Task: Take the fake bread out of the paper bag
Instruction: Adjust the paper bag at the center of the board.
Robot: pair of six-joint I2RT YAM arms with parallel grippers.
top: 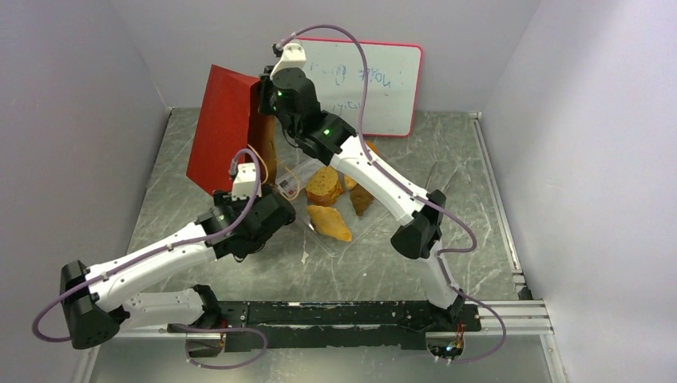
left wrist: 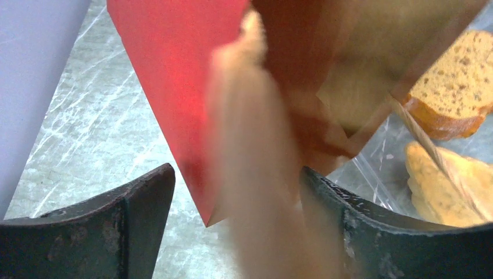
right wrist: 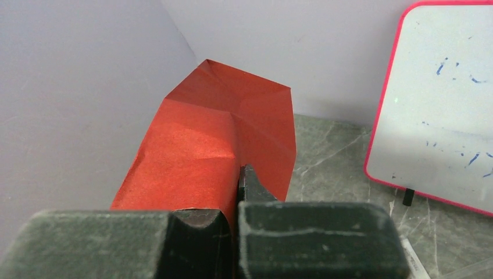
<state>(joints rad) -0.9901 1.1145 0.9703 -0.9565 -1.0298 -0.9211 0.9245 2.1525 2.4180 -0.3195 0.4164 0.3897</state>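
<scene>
My right gripper [top: 267,100] [right wrist: 239,174] is shut on one wall of the red paper bag [top: 223,132] [right wrist: 209,139] and holds it tilted above the table's back left. My left gripper [top: 277,194] [left wrist: 237,171] is at the bag's brown mouth [left wrist: 360,64], open. A blurred, long tan cord handle of the bag [left wrist: 256,192] hangs between its fingers, against the right one and apart from the left. A crusty slice [top: 323,185] [left wrist: 456,81], a yellow-orange wedge [top: 331,223] [left wrist: 442,186] and a darker piece [top: 361,198] lie right of the bag.
The loose bread lies on a clear plastic tray [top: 307,239] [left wrist: 378,168] at mid table. A pink-framed whiteboard [top: 383,80] [right wrist: 442,116] leans on the back wall. Grey walls close in the left, back and right sides. The bag's other thin loop handle [top: 287,179] dangles by my left gripper.
</scene>
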